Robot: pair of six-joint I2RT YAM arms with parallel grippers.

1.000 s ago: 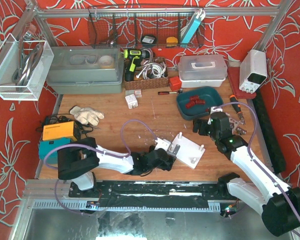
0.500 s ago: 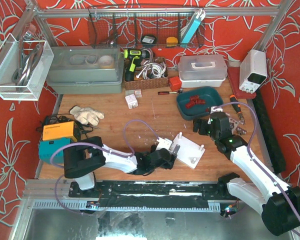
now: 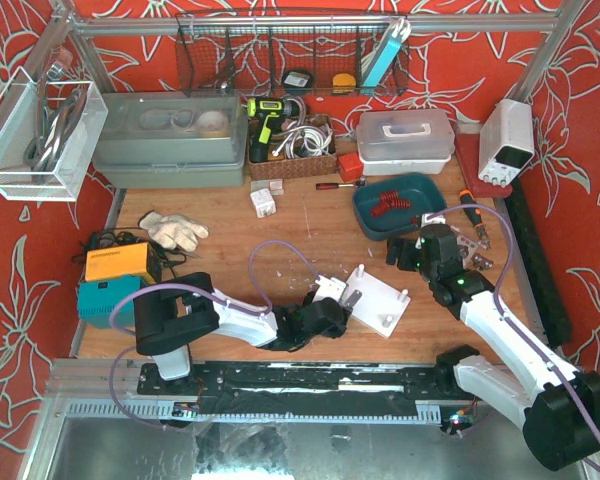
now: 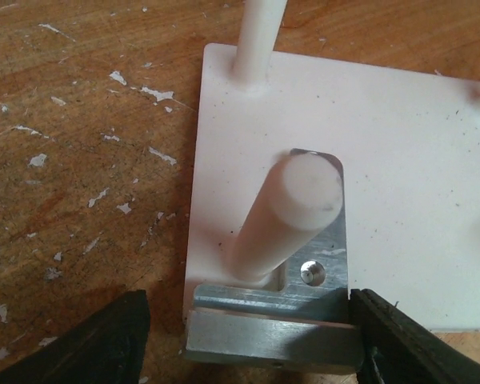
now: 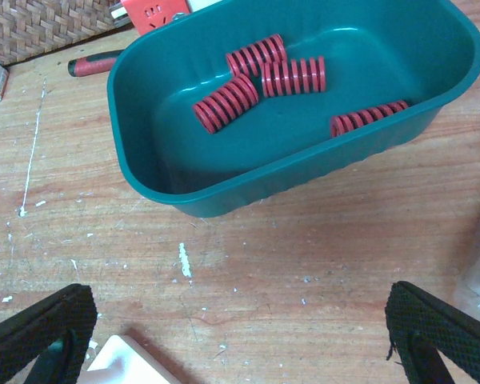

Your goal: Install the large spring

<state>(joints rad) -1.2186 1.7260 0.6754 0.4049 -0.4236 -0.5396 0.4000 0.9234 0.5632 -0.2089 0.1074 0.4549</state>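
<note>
Wood bench, red floral walls, clutter along the back edge. White fixture plate sits centre-front, with the teal tray behind it to the right.

My read is you're at the pick stage. No spring is on the plate, and all four red springs lie in the tray.

Right end effector hovers over bare bench just short of the tray's near wall, jaws spread wide, holding nothing.

Left end effector is low at the plate's near-left edge, jaws apart astride the metal bracket at the foot of a white peg. One finger looks to touch the bracket's end and the other stands clear, so it isn't clamped.

Next move: take the right arm forward over the rim and down onto one of the three left-hand springs, not the lone spring by the near wall. The left-hand ones lie bunched close, so pick your gap carefully.
</note>
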